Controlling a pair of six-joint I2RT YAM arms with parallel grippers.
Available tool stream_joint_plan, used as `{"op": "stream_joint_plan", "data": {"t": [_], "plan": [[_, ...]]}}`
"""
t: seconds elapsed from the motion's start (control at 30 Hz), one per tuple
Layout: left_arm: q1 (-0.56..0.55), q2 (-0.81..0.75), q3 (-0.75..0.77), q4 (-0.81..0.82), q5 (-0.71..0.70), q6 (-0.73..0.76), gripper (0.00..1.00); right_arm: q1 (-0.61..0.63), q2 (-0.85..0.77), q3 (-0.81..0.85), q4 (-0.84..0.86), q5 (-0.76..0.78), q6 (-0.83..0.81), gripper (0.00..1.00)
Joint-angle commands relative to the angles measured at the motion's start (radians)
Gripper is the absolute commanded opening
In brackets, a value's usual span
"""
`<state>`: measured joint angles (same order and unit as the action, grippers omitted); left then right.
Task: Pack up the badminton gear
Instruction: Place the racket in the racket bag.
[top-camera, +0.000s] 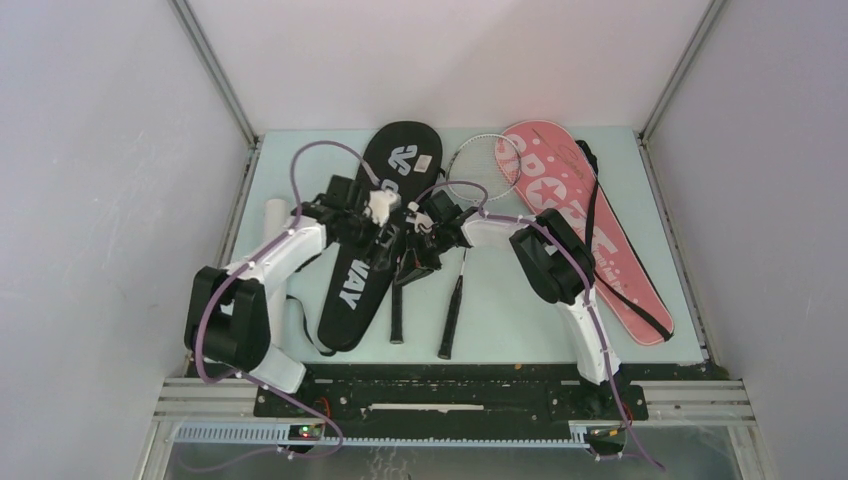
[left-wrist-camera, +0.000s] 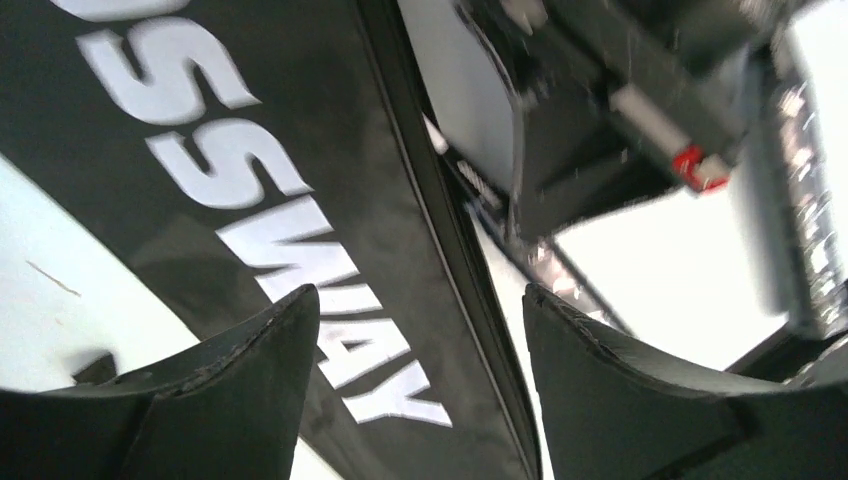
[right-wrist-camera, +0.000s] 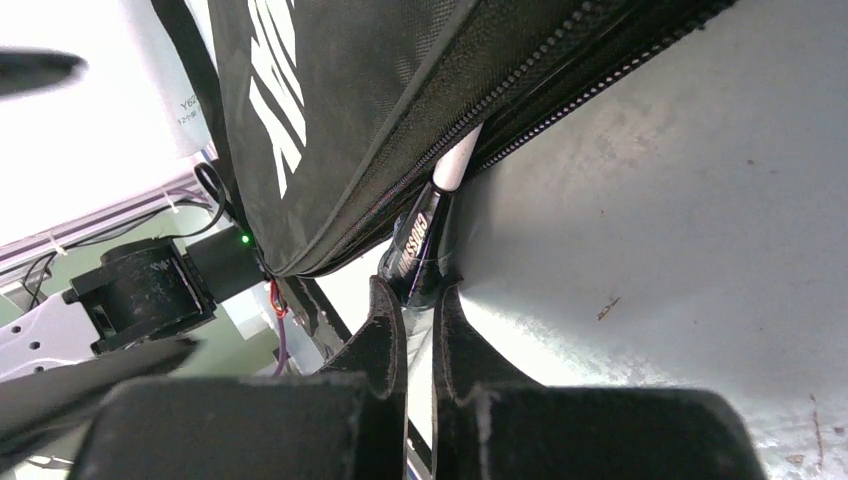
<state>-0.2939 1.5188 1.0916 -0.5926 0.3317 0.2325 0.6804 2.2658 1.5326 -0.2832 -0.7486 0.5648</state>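
Note:
The black "CROSSWAY" racket cover (top-camera: 350, 285) lies left of centre, and a racket's black handle (top-camera: 398, 318) sticks out of its zip side. In the right wrist view my right gripper (right-wrist-camera: 420, 295) is shut on that racket's neck (right-wrist-camera: 418, 240), just outside the cover's open zipper (right-wrist-camera: 520, 95). My left gripper (left-wrist-camera: 420, 310) hovers open over the cover's white lettering (left-wrist-camera: 330, 300), holding nothing. From above, the left gripper (top-camera: 378, 232) and the right gripper (top-camera: 425, 245) are close together. A white-framed racket (top-camera: 485, 165) lies bare beside them. The pink cover (top-camera: 600, 240) lies at the right.
A long white tube (top-camera: 275, 214) lies along the table's left side, partly under my left arm. A small white lump (top-camera: 380, 205) is part of the left gripper. The bare racket's handle (top-camera: 450, 328) points at the near edge. Metal rails bound the table (top-camera: 520, 320).

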Motion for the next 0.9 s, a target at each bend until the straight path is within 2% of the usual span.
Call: {"op": "stream_joint_plan", "data": {"t": [0.0,0.4,0.67,0.77,0.87], "plan": [[-0.078,0.005,-0.055,-0.072,-0.162,0.163,0.78,-0.016,0.057,-0.019,-0.019,0.137,-0.044,0.00],[-0.174,0.131,-0.062,-0.046,-0.236,0.124,0.76,-0.028,0.064,-0.027,-0.022,0.132,-0.057,0.00],[-0.185,0.192,-0.072,0.002,-0.281,0.071,0.67,-0.036,0.057,-0.037,-0.022,0.130,-0.060,0.00],[-0.185,0.206,-0.075,0.014,-0.285,0.056,0.62,-0.036,0.056,-0.037,-0.020,0.129,-0.060,0.00],[-0.185,0.211,-0.083,0.022,-0.286,0.050,0.53,-0.037,0.054,-0.038,-0.021,0.130,-0.062,0.00]]}}
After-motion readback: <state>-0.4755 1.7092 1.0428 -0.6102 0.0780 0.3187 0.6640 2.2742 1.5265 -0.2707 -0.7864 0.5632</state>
